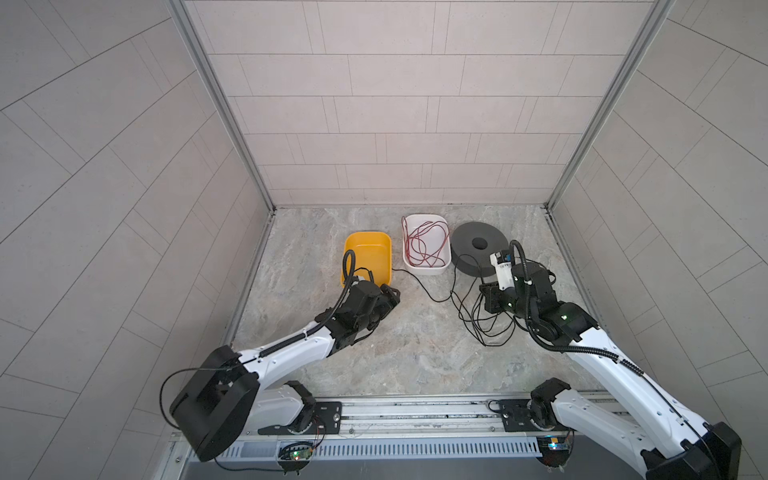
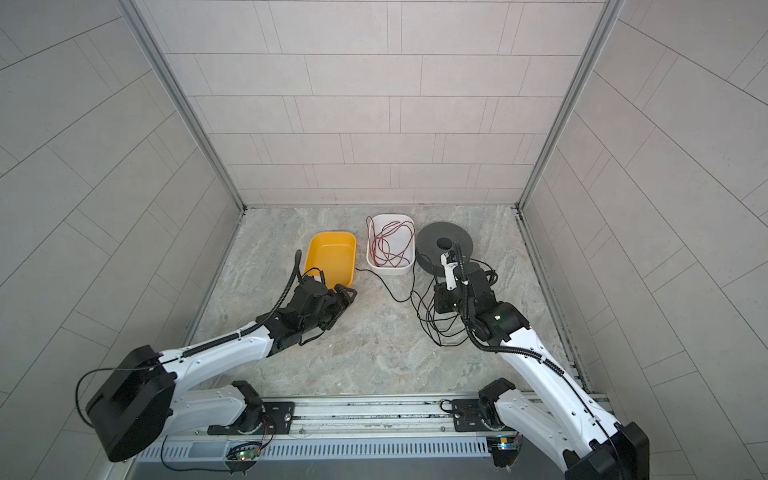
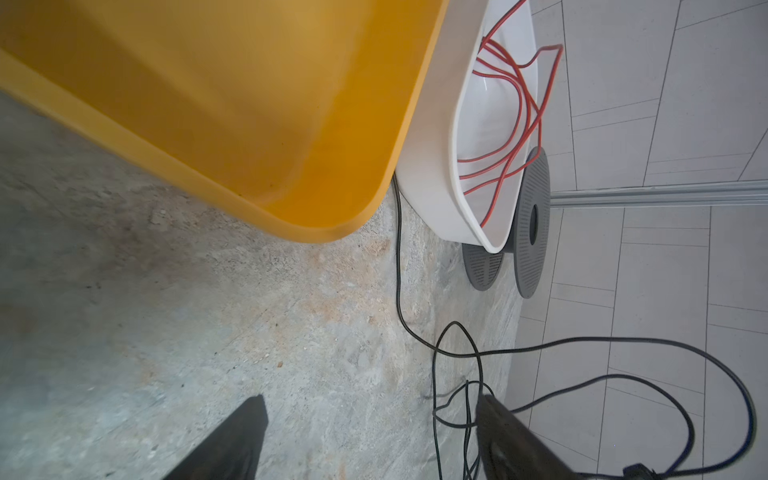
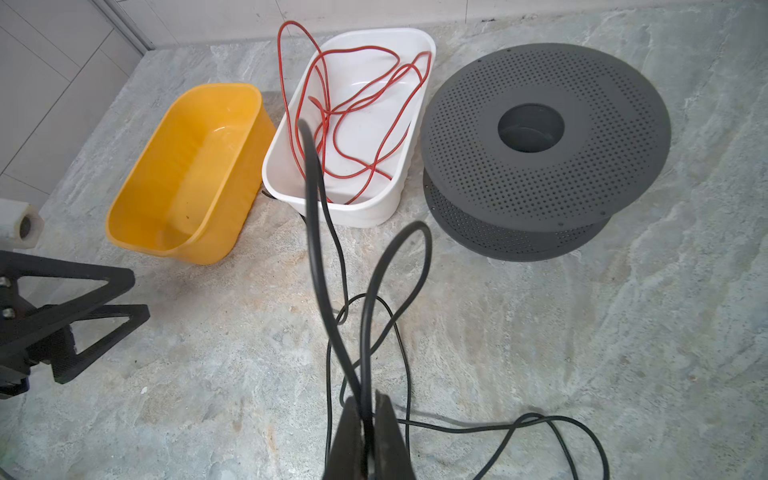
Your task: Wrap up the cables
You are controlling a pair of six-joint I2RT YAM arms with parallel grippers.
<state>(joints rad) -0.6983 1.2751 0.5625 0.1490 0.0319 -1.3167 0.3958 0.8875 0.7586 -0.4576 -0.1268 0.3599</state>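
The cables are one thin black wire (image 1: pixel 432 298) lying in loose loops on the stone floor in front of the bins. One end runs off toward the corner of the yellow bin (image 1: pixel 368 257). My right gripper (image 4: pixel 368 405) is shut on two strands of this wire (image 4: pixel 312 241), which rise from its jaws. My left gripper (image 1: pixel 392 293) hovers low by the yellow bin's near corner, open, with only bare floor between its fingertips (image 3: pixel 370 401). The wire (image 3: pixel 398 291) lies well clear of the left fingers (image 3: pixel 511 440), to their right.
A white bin (image 1: pixel 428 270) holding a tangled red wire (image 1: pixel 424 245) stands right of the yellow bin. A grey perforated spool (image 1: pixel 478 249) lies flat beside it, just beyond my right wrist. Tiled walls close in three sides.
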